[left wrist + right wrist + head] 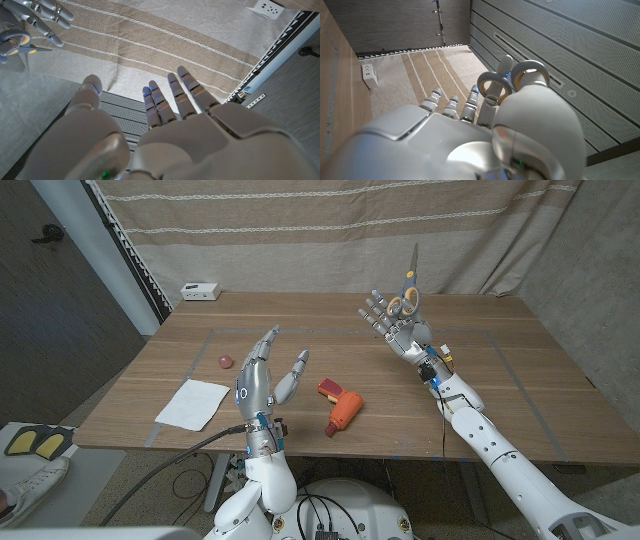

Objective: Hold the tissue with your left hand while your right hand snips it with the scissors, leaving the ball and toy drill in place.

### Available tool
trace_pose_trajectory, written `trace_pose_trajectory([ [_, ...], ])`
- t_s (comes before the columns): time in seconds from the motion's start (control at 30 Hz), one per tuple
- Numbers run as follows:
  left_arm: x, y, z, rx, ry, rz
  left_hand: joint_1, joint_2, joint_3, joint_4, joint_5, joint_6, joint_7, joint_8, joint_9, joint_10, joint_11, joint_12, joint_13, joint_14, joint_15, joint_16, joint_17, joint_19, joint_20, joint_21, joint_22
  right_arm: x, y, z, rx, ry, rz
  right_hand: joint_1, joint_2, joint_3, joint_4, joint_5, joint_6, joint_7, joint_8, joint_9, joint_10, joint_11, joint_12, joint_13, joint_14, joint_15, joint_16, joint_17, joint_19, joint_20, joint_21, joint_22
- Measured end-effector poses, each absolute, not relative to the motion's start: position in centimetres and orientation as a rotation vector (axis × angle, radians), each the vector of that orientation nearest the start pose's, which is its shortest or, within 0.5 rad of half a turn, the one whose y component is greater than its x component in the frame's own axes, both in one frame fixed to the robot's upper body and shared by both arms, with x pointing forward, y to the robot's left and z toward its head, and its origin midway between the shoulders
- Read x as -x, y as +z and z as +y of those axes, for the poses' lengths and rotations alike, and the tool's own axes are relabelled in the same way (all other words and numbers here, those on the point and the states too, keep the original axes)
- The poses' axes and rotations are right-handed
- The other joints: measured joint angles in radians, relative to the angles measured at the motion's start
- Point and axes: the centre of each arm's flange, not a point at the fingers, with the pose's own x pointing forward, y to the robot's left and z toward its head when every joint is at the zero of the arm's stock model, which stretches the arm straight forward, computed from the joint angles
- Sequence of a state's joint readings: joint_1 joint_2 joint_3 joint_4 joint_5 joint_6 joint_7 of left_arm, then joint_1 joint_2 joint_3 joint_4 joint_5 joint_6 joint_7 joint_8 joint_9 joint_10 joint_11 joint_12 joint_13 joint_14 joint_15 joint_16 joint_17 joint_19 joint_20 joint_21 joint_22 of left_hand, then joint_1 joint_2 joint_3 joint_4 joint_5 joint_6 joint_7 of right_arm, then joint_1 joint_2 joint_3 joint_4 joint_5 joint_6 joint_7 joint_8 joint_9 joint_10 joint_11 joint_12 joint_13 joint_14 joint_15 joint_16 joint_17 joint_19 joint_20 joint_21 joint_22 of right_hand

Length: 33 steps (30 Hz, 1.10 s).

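A white tissue (193,403) lies flat on the wooden table (330,330) near its front left. My left hand (261,376) is raised above the table to the right of the tissue, fingers spread and holding nothing; its fingers (170,100) reach toward the curtain. My right hand (398,322) is lifted over the table's right half and grips scissors (409,288) with grey and yellow handle loops, blades pointing up. The loops (512,80) sit at the fingers. A small pink ball (225,361) lies behind the tissue. An orange toy drill (341,407) lies between the hands.
A small white box (199,291) sits at the table's far left corner. A striped beige curtain (330,230) hangs behind the table. Tape lines mark the tabletop.
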<state>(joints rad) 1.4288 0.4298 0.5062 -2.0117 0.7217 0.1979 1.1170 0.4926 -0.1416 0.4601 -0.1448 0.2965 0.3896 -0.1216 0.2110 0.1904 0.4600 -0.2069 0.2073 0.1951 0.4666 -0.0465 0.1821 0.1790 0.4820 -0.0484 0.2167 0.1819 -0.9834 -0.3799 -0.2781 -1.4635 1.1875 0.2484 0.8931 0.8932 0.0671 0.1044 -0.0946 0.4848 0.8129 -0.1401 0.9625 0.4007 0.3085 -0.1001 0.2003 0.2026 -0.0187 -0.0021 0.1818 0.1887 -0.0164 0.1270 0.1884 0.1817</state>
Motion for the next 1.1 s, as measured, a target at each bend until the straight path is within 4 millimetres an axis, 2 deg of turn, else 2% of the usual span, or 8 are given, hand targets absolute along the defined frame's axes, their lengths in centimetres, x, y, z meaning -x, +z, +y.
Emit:
trace_pose_trajectory([
  [0.3,-41.9,-12.7,17.0,-0.653,0.715,-0.968,0.0,0.0,0.0,0.0,0.0,0.009,0.002,0.0,0.0,0.0,0.0,0.0,0.0,0.0,0.0,0.0,0.0,0.0,0.0,0.0,0.0,-55.9,-2.8,-20.4,-0.458,1.089,-0.845,0.0,0.0,-0.002,0.0,0.008,-0.008,-0.025,-0.032,-0.03,-0.004,-0.004,0.007,0.0,-0.009,-0.009,0.0,-0.003,-0.009,-0.002,0.0,0.0],
  [0.47,-41.8,-12.9,16.9,-0.653,0.716,-0.966,0.0,0.0,0.0,0.0,0.0,0.009,0.002,0.0,0.0,0.0,0.0,0.0,0.0,0.0,0.0,0.0,0.0,0.0,0.0,0.0,0.0,-55.8,-2.8,-20.4,-0.442,1.089,-0.848,-0.005,0.005,-0.009,0.006,0.014,-0.019,-0.01,-0.046,-0.047,-0.005,-0.005,0.008,0.0,-0.016,-0.005,0.0,-0.003,-0.009,-0.002,0.0,0.0],
  [0.6,-41.7,-13.0,16.9,-0.652,0.715,-0.966,0.0,0.0,0.0,0.0,0.0,0.014,-0.004,0.0,0.0,0.004,0.004,0.0,0.0,0.0,0.0,0.0,0.0,0.0,0.0,0.0,0.0,-55.6,-2.6,-20.3,-0.418,1.089,-0.853,-0.007,0.004,-0.013,0.011,0.018,0.026,0.003,-0.05,-0.067,0.009,-0.007,0.019,0.0,-0.013,-0.003,0.002,-0.003,-0.009,-0.002,0.005,0.0],
  [0.73,-41.6,-13.0,16.8,-0.651,0.714,-0.967,0.0,0.0,0.0,0.0,0.0,0.014,-0.004,0.0,0.0,0.004,0.004,0.0,0.0,0.0,0.0,0.0,0.0,0.0,0.0,0.0,0.0,-55.4,-2.6,-20.4,-0.403,1.08,-0.855,-0.022,0.01,-0.026,0.015,0.02,0.091,0.009,-0.039,-0.092,0.033,-0.018,0.031,0.0,0.002,0.001,0.008,-0.003,-0.009,-0.002,0.005,0.0],
  [0.9,-41.7,-13.2,16.7,-0.649,0.712,-0.964,0.0,0.0,0.0,0.0,0.0,0.014,-0.004,0.0,0.0,0.004,0.004,0.0,0.0,0.0,0.0,0.0,0.0,0.0,0.0,0.0,0.0,-55.2,-2.5,-20.5,-0.392,1.056,-0.85,-0.057,0.022,-0.047,0.036,0.021,0.169,0.087,0.0,-0.126,0.096,-0.067,0.053,0.0,0.035,-0.018,0.022,0.0,-0.008,-0.002,0.009,0.0],
  [0.97,-41.6,-13.3,16.7,-0.648,0.71,-0.963,0.0,0.0,0.0,0.0,0.0,0.014,-0.004,0.0,0.0,0.004,0.003,0.0,0.0,0.0,0.0,0.0,0.0,0.0,0.0,0.0,0.0,-55.1,-2.6,-20.6,-0.385,1.044,-0.844,-0.074,0.026,-0.057,0.042,0.018,0.195,0.11,0.005,-0.14,0.121,-0.084,0.06,0.0,0.05,-0.023,0.023,0.0,-0.003,-0.007,0.013,0.0],
  [1.07,-41.6,-13.3,16.6,-0.648,0.709,-0.964,0.001,0.0,0.0,0.0,0.0,0.014,-0.004,0.0,0.0,0.009,-0.002,0.0,0.0,0.0,0.0,0.0,0.0,0.0,0.0,0.0,0.0,-54.9,-2.6,-20.5,-0.378,1.036,-0.839,-0.091,0.025,-0.073,0.046,0.018,0.269,0.087,0.018,-0.158,0.148,-0.101,0.065,0.0,0.065,-0.034,0.023,0.0,0.004,-0.007,0.013,0.0],
  [1.1,-41.6,-13.4,16.6,-0.648,0.709,-0.963,0.004,0.004,0.0,0.0,0.0,0.014,-0.004,0.0,0.0,0.009,-0.002,0.0,0.0,0.0,0.0,0.0,0.0,0.0,0.0,0.0,0.0,-54.9,-2.6,-20.5,-0.373,1.023,-0.833,-0.094,0.025,-0.078,0.048,0.018,0.275,0.091,0.02,-0.166,0.16,-0.104,0.07,0.0,0.074,-0.034,0.023,0.0,0.005,-0.008,0.013,0.0],
])
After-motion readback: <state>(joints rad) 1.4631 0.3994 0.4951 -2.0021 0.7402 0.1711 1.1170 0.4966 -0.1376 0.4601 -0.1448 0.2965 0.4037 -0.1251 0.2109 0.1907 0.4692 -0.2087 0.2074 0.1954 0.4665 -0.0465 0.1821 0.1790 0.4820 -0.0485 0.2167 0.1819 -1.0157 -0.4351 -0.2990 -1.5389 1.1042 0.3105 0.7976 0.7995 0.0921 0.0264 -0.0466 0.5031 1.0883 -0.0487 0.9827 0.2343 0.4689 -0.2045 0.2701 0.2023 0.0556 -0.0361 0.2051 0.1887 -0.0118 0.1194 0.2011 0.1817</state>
